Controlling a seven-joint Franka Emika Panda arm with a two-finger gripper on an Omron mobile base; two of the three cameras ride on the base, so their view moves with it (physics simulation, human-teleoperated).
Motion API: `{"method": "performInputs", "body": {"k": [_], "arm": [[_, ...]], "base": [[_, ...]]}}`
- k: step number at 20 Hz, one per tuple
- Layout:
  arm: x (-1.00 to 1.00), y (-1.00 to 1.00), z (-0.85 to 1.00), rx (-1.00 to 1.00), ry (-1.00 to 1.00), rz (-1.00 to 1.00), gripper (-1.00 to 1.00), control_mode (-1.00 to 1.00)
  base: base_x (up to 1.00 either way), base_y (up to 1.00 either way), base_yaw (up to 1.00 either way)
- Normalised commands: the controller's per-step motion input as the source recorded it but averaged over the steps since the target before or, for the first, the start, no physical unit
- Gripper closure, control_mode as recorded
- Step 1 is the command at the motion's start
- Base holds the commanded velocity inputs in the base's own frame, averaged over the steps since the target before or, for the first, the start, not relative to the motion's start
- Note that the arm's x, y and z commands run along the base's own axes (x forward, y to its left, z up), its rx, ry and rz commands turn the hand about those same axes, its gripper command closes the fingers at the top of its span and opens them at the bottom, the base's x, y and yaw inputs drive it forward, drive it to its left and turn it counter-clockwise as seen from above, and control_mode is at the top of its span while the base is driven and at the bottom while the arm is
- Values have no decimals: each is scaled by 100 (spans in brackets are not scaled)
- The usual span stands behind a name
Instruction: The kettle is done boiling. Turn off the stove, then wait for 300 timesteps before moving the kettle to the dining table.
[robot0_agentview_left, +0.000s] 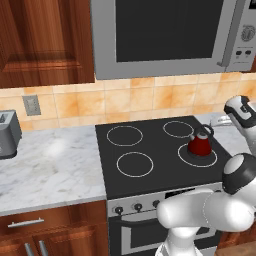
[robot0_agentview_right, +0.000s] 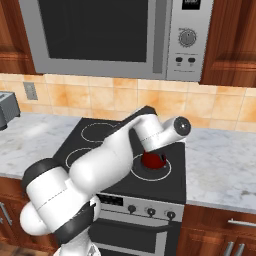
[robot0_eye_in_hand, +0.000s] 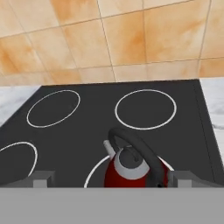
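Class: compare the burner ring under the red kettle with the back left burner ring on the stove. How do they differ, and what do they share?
The front right ring carries the kettle; the back left ring is bare. The front right ring sits nearest the knobs, the back left ring nearest the tiled wall. Both are white outlines on the black stove.

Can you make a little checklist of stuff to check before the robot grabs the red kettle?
1. Kettle sits upright on the front right burner ring: ok.
2. Tool is open wide, nothing held: ok.
3. Tool is lined up with the kettle, one fingertip on each side in the hand view: ok.
4. Stove has been turned off at its knobs: cannot tell.
5. Rest of the cooktop is free of things to bump: ok.
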Motion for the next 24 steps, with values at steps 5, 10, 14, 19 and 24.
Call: {"method": "performInputs", "body": {"k": [5,10,14,19,24], "arm": [[35,0,-1,-5,11,0,-100,-100],[23,0,-6,-5,8,0,-100,-100],[-2,0,-7,-5,0,0,-100,-100],[-6,0,-4,-8,0,1,-100,-100],[16,5,-5,-8,6,4,-100,-100]], "base": [[0,0,0],[0,0,0],[0,0,0],[0,0,0],[0,0,0]]}}
